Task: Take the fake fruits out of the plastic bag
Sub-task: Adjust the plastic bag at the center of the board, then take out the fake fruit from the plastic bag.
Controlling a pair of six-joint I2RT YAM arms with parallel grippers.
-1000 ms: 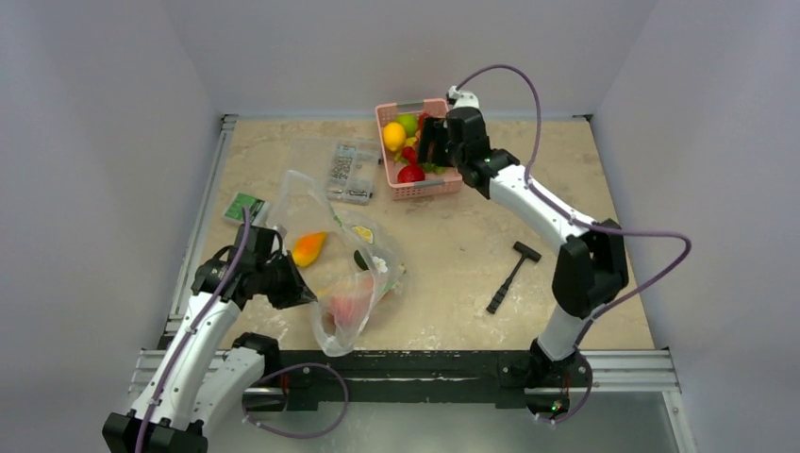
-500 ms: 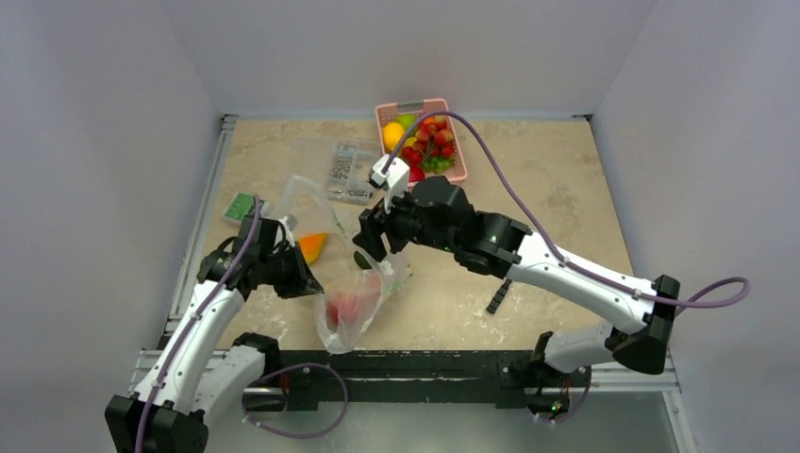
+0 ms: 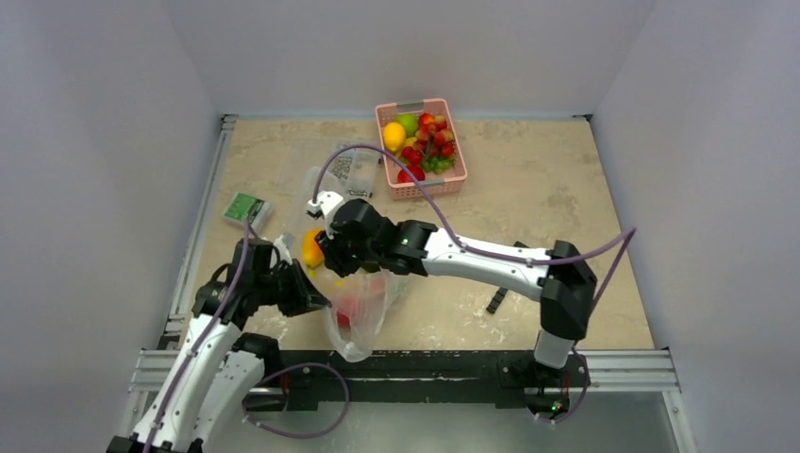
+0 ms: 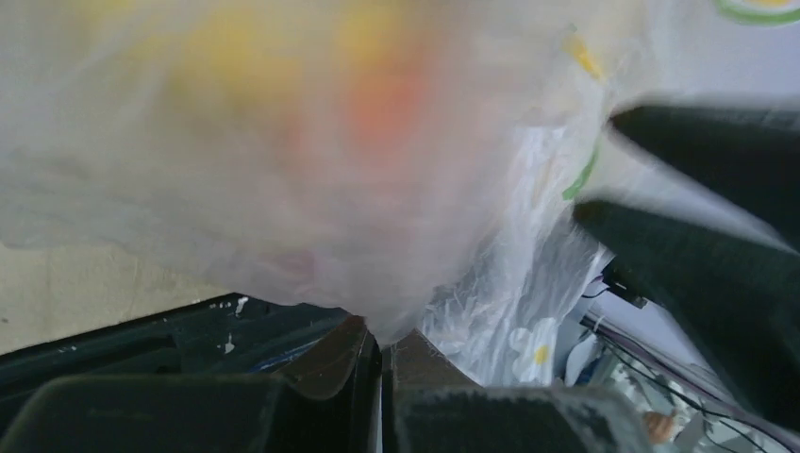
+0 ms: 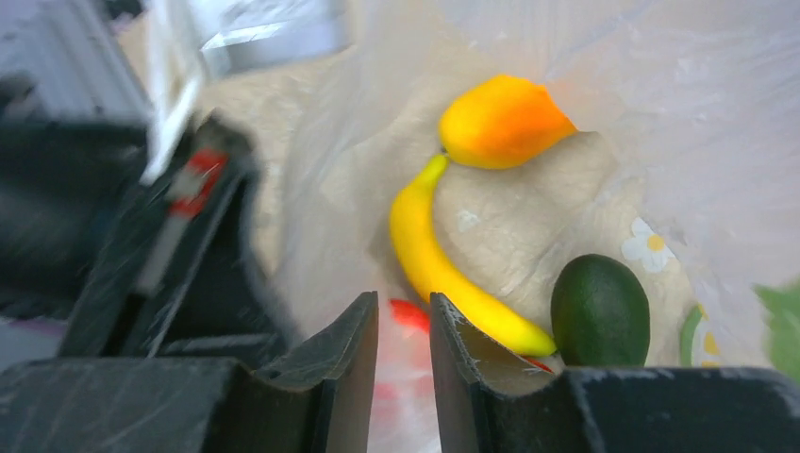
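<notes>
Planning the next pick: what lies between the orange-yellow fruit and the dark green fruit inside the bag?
A yellow banana, seen in the right wrist view.

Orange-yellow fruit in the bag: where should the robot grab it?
Grip the orange-yellow fruit across its plump middle, coming in through the plastic bag's opening, the way the right fingers point. It narrows to a tip at one end, and the banana touches its blunt end, so the middle looks safest.
</notes>
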